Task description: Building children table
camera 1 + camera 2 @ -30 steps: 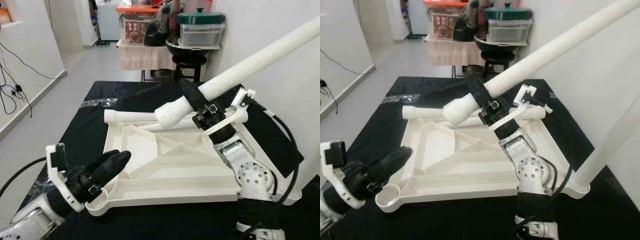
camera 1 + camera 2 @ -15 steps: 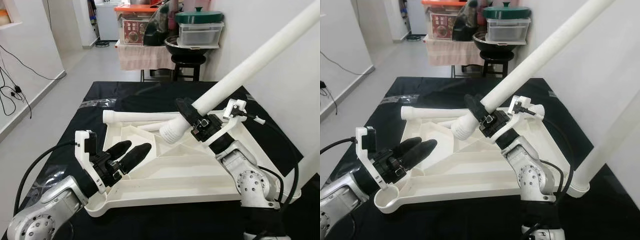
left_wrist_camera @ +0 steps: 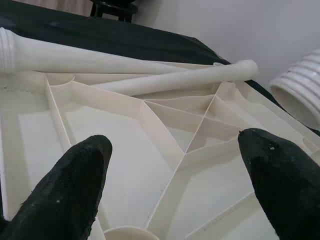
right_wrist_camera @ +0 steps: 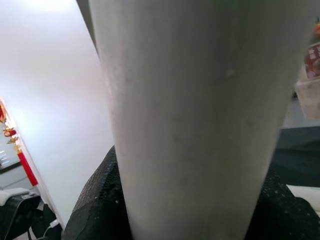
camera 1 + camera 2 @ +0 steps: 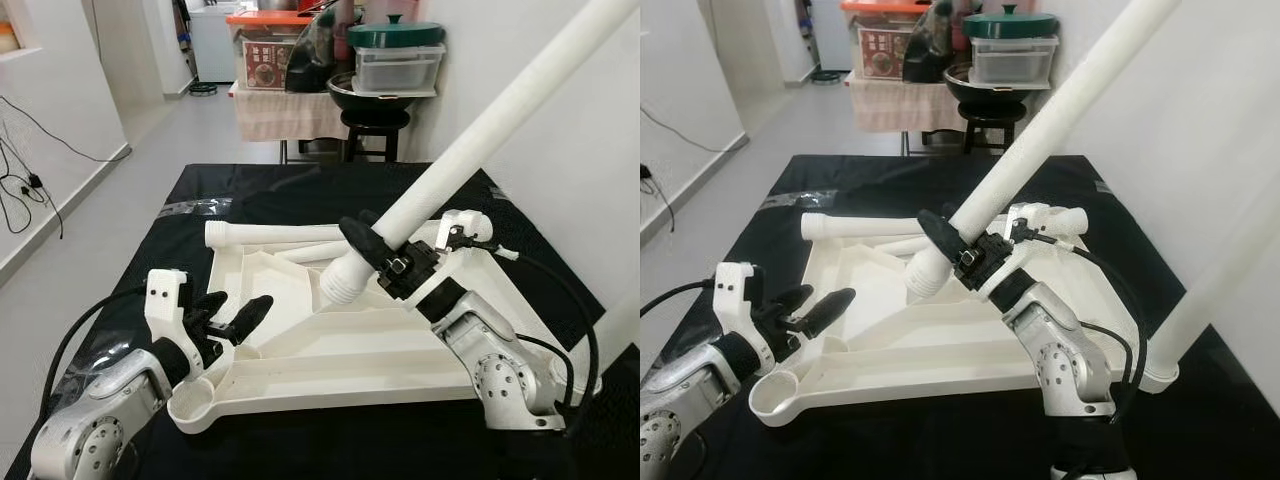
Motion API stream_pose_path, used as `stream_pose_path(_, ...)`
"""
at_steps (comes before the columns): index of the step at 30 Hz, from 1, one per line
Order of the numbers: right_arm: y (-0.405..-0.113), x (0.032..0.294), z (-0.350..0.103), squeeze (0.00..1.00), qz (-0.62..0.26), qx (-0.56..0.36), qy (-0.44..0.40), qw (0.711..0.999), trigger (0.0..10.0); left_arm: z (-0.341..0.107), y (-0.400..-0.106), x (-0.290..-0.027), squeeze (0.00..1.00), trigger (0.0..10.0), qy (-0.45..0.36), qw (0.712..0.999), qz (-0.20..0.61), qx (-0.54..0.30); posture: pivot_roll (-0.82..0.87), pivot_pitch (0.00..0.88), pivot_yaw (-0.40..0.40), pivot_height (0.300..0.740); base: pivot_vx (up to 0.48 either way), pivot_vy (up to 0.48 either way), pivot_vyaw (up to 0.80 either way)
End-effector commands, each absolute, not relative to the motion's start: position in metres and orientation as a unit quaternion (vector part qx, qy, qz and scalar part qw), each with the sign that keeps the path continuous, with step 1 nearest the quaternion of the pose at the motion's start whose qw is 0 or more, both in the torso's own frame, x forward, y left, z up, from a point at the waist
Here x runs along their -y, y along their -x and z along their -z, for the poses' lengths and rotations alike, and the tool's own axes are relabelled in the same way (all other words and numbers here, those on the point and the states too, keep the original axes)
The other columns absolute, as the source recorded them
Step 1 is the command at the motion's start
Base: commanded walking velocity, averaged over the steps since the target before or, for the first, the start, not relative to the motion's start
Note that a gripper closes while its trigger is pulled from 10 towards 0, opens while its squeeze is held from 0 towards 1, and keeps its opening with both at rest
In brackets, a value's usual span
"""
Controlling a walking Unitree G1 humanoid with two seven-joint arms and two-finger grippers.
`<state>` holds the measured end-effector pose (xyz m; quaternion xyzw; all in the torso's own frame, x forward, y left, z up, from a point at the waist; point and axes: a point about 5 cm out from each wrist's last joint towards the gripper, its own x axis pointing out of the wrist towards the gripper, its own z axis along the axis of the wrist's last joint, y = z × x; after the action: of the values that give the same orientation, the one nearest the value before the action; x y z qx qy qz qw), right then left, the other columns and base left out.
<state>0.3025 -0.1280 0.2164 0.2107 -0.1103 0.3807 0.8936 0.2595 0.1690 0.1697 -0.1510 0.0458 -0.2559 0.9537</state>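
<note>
— Tabletop (image 5: 330, 335) lies upside down on the black cloth (image 5: 250, 185); the right gripper (image 5: 385, 250) is clamped around a long leg (image 5: 470, 145), threaded end low over the ribs.

— And the risk?

— The leg is tilted, so it could cross-thread or miss a socket. The left gripper (image 5: 235, 318), fingers spread and empty near the corner socket (image 5: 195, 405), isn't bracing the top, which may slide.

A black cloth (image 5: 270, 190) lies under the tabletop across the middle of the frame. At the top centre, a clear container with a green lid (image 5: 398, 55) rests on a dark bowl (image 5: 372, 98) on a black stool (image 5: 372, 135), beside an orange-lidded box (image 5: 268, 52) on a cloth-draped stand. Black cables (image 5: 25, 165) trail down the white wall at the left edge.
</note>
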Motion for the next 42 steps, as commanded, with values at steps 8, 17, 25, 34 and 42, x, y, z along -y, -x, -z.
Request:
stream_pose_path(8,-0.282,0.114,-0.209,0.0,-0.48,0.109,-0.182,0.851,10.0,-0.162,-0.253,-0.172,0.0,10.0,0.114,0.955,0.267,-0.061,-0.02,0.0,0.015,0.74,0.0,0.0,0.45)
stream_pose_path(17,-0.275,0.096,-0.206,0.0,-0.549,0.081,-0.144,0.819,10.0,-0.137,-0.236,-0.162,0.0,10.0,0.078,0.952,0.274,-0.107,-0.01,0.0,-0.005,0.74,0.0,0.0,0.8)
stream_pose_path(25,-0.282,0.093,-0.205,0.0,-0.529,0.072,-0.134,0.835,10.0,-0.129,-0.228,-0.156,0.0,10.0,0.073,0.958,0.251,-0.117,0.0,0.0,-0.039,0.74,0.0,0.0,0.8)
stream_pose_path(34,-0.292,0.1,-0.198,0.0,-0.471,0.06,-0.112,0.873,10.0,-0.131,-0.224,-0.15,0.0,10.0,0.042,0.963,0.245,-0.107,-0.02,0.0,-0.035,0.74,0.0,0.0,0.18)
stream_pose_path(42,-0.298,0.106,-0.196,0.0,-0.444,0.055,-0.079,0.891,10.0,-0.135,-0.226,-0.143,0.0,10.0,0.033,0.959,0.265,-0.099,-0.04,0.0,-0.03,0.74,0.0,0.448,0.0)
